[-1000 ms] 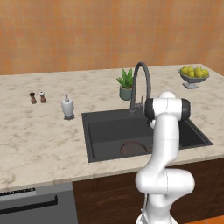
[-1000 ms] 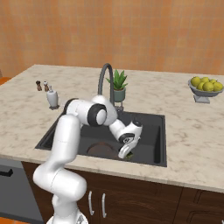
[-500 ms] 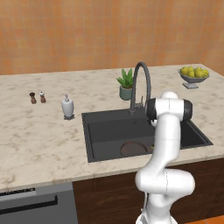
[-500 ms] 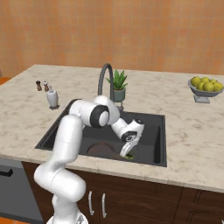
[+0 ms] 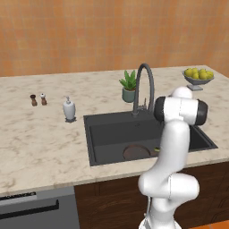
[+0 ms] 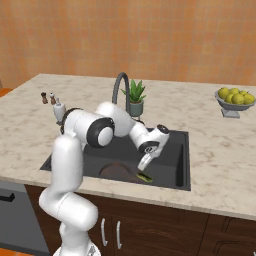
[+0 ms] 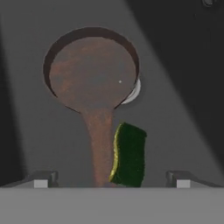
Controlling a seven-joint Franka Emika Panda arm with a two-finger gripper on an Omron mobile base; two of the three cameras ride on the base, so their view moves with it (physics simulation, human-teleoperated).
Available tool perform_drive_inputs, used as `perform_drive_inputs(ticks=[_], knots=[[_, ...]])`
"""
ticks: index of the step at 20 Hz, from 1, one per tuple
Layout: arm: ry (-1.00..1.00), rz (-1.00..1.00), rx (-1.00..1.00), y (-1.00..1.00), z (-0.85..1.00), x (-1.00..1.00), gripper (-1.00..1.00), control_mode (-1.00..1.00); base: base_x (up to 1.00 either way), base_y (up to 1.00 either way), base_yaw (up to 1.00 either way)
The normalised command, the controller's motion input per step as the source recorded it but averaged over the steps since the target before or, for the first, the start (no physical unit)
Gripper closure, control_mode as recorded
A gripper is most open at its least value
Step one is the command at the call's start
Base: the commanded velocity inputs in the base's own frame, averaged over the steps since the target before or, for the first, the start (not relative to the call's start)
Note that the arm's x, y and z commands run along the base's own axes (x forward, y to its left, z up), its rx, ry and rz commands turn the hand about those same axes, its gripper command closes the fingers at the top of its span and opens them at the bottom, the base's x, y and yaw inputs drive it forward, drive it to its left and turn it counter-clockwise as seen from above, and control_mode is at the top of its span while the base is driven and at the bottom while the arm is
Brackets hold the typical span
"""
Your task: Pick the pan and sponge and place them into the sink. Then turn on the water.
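Found the gripper wide open, holding nothing. Saw the sponge lying in the sink beside the pan handle. Should lift straight up, then reach toward the tap.

Matt black sink, rusty-brown pan (dull), rough green sponge

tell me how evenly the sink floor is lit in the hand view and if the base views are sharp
Hand view: a pale wedge of light runs down the sink floor past the pan and sponge, with dark shade on the right; base views: flat even light, slightly soft, sponge just a small smudge.
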Motion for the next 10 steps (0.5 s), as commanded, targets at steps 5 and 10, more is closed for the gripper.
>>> perform_drive_inputs(ticks=[5,10], knots=[[-0.13,-0.11,0.23,0.08,1.0,-0.23,-1.0,-1.0,0.0,0.0,0.0],[-0.16,-0.04,0.4,0.18,0.8,-0.27,-1.0,-1.0,0.0,0.0,0.0]])
